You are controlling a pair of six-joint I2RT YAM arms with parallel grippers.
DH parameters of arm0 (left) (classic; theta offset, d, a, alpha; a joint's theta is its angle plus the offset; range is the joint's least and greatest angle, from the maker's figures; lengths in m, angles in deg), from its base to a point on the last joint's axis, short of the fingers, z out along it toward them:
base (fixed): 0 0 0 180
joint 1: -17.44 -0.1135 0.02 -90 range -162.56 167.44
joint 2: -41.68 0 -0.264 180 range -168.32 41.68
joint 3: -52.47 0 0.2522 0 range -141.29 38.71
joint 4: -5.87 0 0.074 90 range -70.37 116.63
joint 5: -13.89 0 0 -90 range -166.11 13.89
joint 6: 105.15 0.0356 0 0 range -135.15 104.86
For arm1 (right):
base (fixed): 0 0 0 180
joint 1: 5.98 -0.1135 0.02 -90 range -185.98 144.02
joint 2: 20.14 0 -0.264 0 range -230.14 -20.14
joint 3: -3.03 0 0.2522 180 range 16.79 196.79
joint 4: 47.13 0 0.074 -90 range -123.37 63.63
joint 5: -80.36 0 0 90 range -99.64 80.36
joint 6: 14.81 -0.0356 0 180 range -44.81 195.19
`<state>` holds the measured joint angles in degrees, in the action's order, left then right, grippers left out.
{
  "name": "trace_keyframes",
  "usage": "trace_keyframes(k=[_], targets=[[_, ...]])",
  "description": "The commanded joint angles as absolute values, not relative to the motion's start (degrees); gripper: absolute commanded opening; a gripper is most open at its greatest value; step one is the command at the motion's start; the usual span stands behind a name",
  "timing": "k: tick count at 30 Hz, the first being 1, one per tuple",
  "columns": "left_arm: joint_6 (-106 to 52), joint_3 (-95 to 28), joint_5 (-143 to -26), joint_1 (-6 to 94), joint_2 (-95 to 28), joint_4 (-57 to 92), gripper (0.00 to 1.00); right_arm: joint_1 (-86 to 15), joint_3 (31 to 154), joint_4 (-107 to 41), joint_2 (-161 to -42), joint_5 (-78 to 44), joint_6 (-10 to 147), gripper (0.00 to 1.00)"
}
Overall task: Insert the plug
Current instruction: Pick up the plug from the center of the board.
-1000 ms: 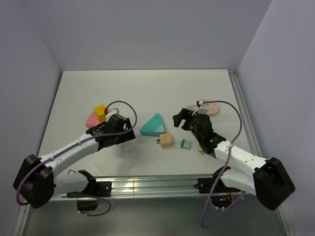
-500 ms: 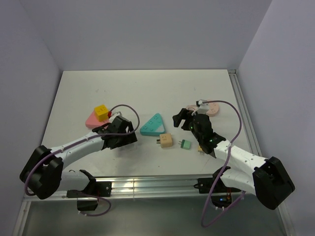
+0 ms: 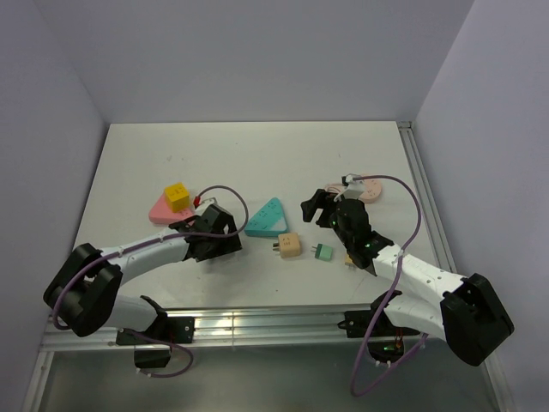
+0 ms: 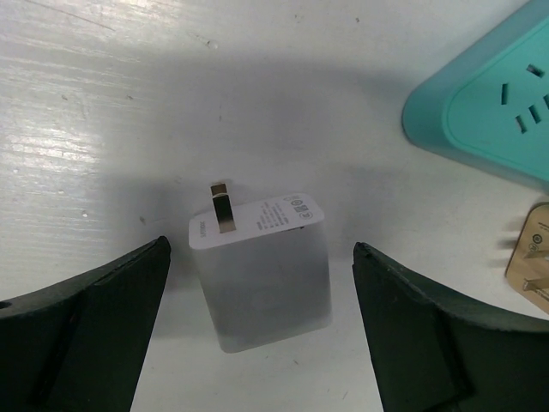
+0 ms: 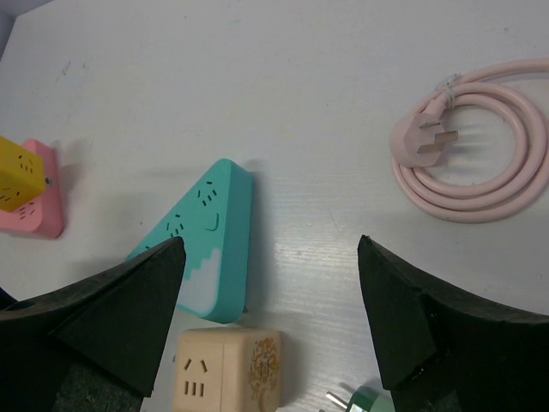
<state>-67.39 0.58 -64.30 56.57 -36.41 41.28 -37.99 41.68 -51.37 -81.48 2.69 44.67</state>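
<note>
Left claw (image 4: 262, 247): wide, jaws on either side of the white plug (image 4: 262, 275) with a gap at each flank; nothing held.
Risk: we judge that an off-centre close would spin or skid the smooth block. A skewed grasp would then bring the blades crooked to the slots.
Plug look: frosted white block, rounded edges, printed label face, one brass blade showing at its far end.
Plug location: on the surface (image 4: 129, 103), near the teal socket strip (image 4: 489, 112) but apart from it.
Right claw (image 5: 270, 245): wide, empty, hovering to the right of that strip.
</note>
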Motion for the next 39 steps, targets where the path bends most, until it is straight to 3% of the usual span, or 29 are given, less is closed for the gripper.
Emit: trace_keyframes(k=[1,6,9,10,14,30,39], targets=[[-68.1,0.3,-63.4,57.3,-37.3,39.5,0.92,-38.4,44.3,-53.1,-81.7,3.0,45.7,0.88],[-67.7,0.3,-63.3,57.7,-37.5,39.2,0.87,-38.3,44.4,-53.1,-81.8,2.9,45.7,0.88],[-67.2,0.3,-63.5,58.0,-37.0,38.9,0.69,-38.4,44.3,-53.1,-81.8,2.9,45.7,0.88],[-66.9,0.5,-64.0,58.0,-36.9,38.6,0.59,-38.3,44.3,-53.1,-81.8,2.9,45.7,0.88],[-66.2,0.5,-65.4,58.0,-35.1,38.0,0.52,-38.3,44.2,-53.3,-81.7,2.3,45.7,0.87],[-62.7,-7.2,-75.7,57.8,-27.0,39.7,0.49,-39.2,43.6,-62.5,-83.7,-17.0,49.3,0.84],[-60.6,-10.2,-87.5,50.3,-27.6,36.5,0.49,-40.7,43.7,-63.8,-84.1,-20.7,50.3,0.84]])
